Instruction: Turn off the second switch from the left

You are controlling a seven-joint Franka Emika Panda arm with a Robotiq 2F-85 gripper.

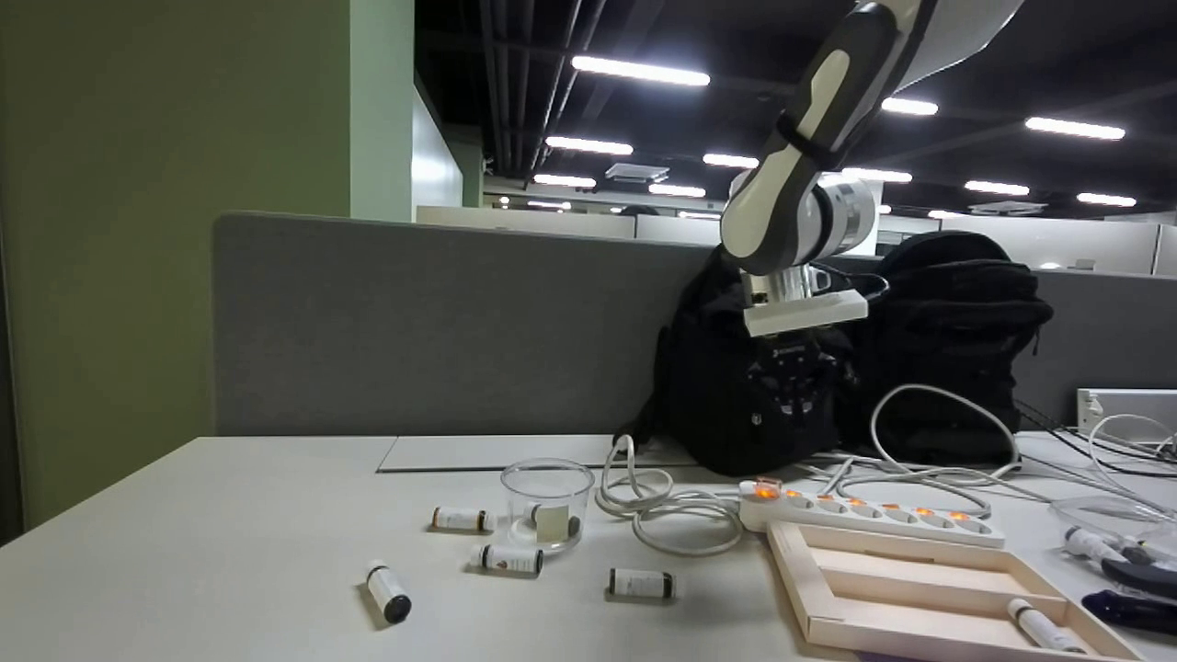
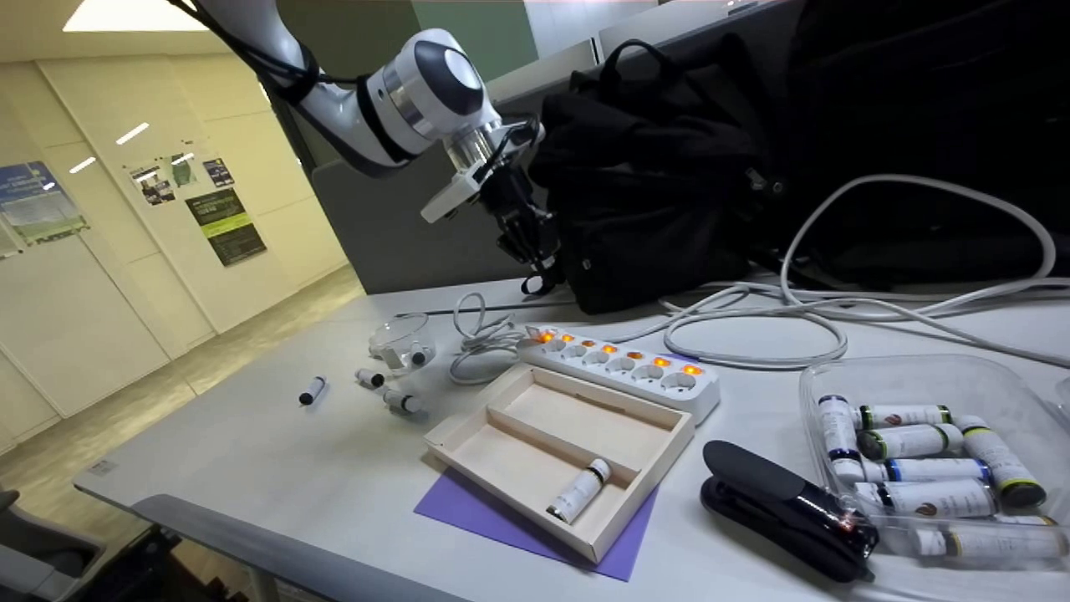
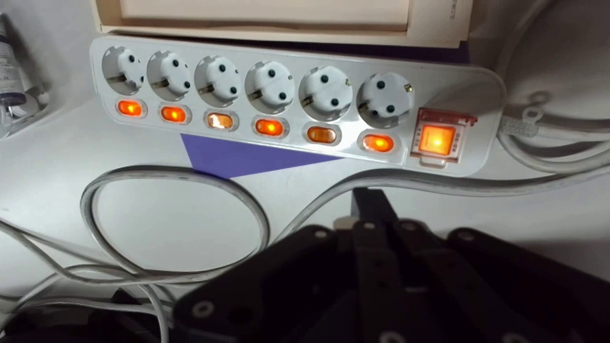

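Note:
A white power strip [image 3: 238,102] lies on the table, shown in both exterior views [image 1: 874,515] [image 2: 619,364]. It has a row of orange switches beside its sockets. In the wrist view, the second switch from the left [image 3: 173,114] glows, as does the leftmost switch [image 3: 129,108]. The third switch [image 3: 220,121] shows glare, and the fifth switch [image 3: 321,135] is dim. The square main switch [image 3: 437,139] at the right end is lit. My gripper [image 3: 374,202] is shut and empty. In an exterior view the gripper [image 2: 547,269] hangs above the table beside the backpack.
A divided wooden tray [image 2: 552,456] stands against the strip, holding one vial. White cables [image 3: 228,183] loop on the strip's switch side. Black backpacks [image 2: 652,192] stand behind. A clear cup [image 1: 548,496], loose vials, a black stapler [image 2: 782,510] and a vial box [image 2: 928,372] are around.

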